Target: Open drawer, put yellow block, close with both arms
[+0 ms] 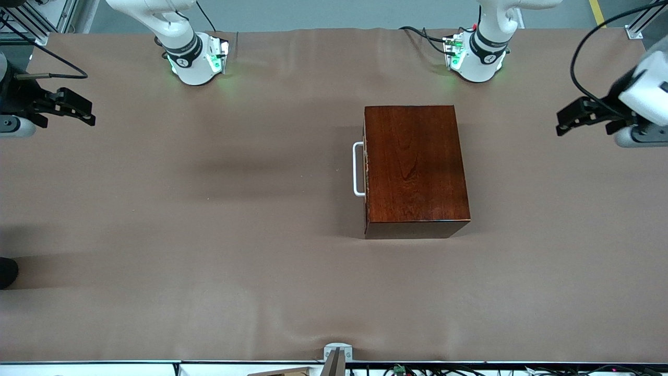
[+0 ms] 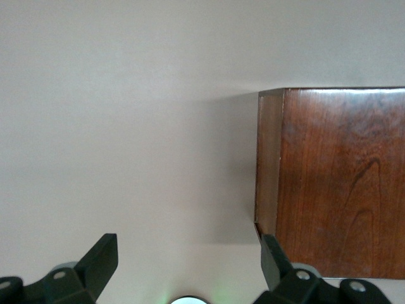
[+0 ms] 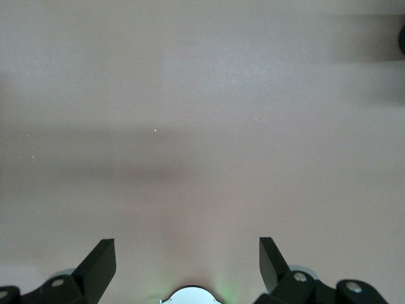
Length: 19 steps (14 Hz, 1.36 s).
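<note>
The dark mahogany box [image 1: 415,167] stands on the table in front of the left arm's base. Its drawer [image 1: 366,172] is pushed in flush, and the white loop handle [image 1: 358,169] faces the right arm's end of the table. The yellow block is out of view. My left gripper [image 1: 561,122] hangs open over the cloth at the left arm's end; in the left wrist view the gripper [image 2: 188,253] is empty, with a corner of the box [image 2: 342,183] beside one finger. My right gripper [image 1: 88,112] hangs open over the right arm's end, and the gripper [image 3: 188,253] shows only bare cloth.
A brown cloth [image 1: 209,235] covers the whole table. A dark object [image 1: 6,271] pokes in at the edge of the right arm's end. A small metal clamp [image 1: 336,355] sits on the table edge nearest the front camera. Cables run by both bases.
</note>
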{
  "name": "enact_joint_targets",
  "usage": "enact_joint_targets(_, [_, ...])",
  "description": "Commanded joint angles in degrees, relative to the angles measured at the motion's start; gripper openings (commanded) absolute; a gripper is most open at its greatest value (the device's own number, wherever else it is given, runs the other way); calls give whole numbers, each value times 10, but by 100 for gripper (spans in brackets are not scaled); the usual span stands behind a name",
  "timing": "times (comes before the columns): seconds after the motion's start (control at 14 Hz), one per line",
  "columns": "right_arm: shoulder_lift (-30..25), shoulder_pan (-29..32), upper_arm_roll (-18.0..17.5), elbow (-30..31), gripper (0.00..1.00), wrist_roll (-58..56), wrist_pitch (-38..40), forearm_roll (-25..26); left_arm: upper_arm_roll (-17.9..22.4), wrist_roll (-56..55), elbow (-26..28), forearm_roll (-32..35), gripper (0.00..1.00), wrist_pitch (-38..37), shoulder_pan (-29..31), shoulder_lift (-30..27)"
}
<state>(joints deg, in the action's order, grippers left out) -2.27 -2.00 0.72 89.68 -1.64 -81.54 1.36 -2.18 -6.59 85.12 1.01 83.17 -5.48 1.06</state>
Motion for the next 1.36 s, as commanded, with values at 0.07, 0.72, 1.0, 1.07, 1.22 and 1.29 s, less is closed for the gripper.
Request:
enact_joint_targets(0.07, [3,4,0,-7,100,-4,3,-5,-24,10,85,11,100,34,23,-71])
enact_joint_targets(0.72, [3,7,0,-6,100,-5,6,-5,-18,49,43,10,100,16,25,-55])
enact_joint_targets(1.0, [3,7,0,-6,100,-5,5,-5,-18,51,43,8,100,15,25,-54])
enact_joint_targets(1.07, [3,6,0,-6,100,-5,4,-5,-17,51,43,8,100,15,26,-55])
enact_joint_targets(1.22, [3,6,-1,-6,100,-5,2,-6,-17,51,40,9,100,10,26,-55])
enact_joint_targets(1.29, [3,6,0,-6,100,-5,2,-6,-17,50,39,7,100,6,26,-55])
